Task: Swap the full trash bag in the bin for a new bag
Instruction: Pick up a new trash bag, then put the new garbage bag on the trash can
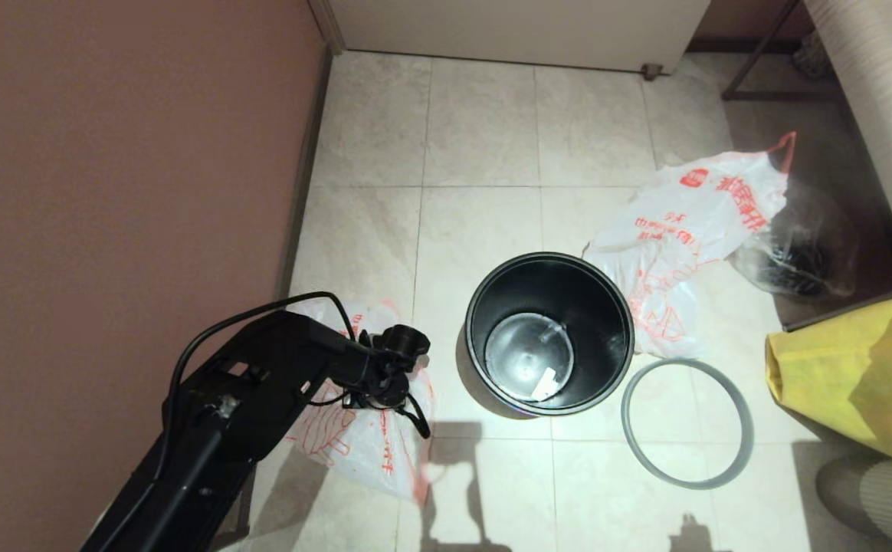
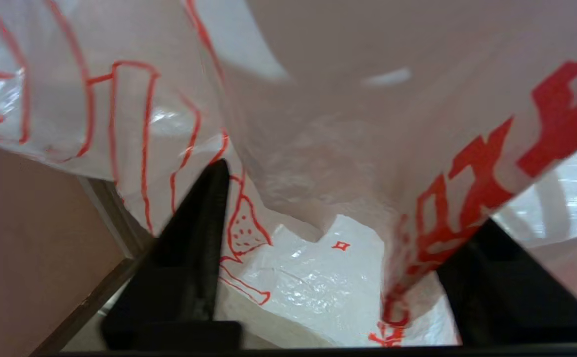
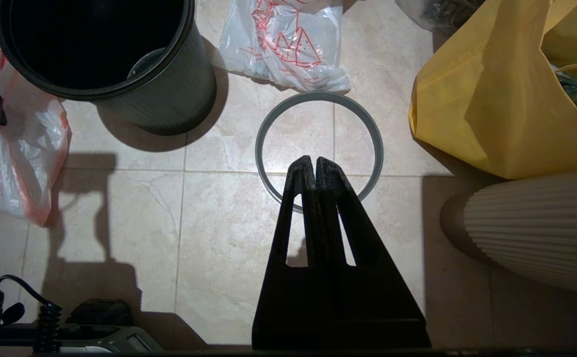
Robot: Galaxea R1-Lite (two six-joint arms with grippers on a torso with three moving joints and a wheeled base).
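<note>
The black bin [image 1: 603, 330] stands unlined in the middle of the floor, also seen from the right wrist [image 3: 169, 94]. Its grey ring [image 1: 687, 363] lies on the tiles to its right. An empty bag [image 1: 373, 445] lies loosely spread by the wall, left of the bin. My left arm's wrist [image 1: 385, 368] hangs over it, hiding the fingers from the head. My left gripper [image 2: 353, 198] is open, with the bag's printed film [image 2: 318, 124] between the jaws and draped over one finger. Another bag [image 1: 691, 222] lies flat behind the bin on the right. My right gripper [image 3: 314, 161] is shut and empty above the ring [image 3: 318, 95].
A brown wall [image 1: 109, 192] and its skirting run close along the left. A clear bag with dark contents [image 1: 798, 261] lies beyond the bag on the right. A big yellow bag [image 1: 860, 376] and a ribbed beige object [image 1: 883, 491] crowd the right side. A small white scrap [image 1: 546, 383] lies in the bin.
</note>
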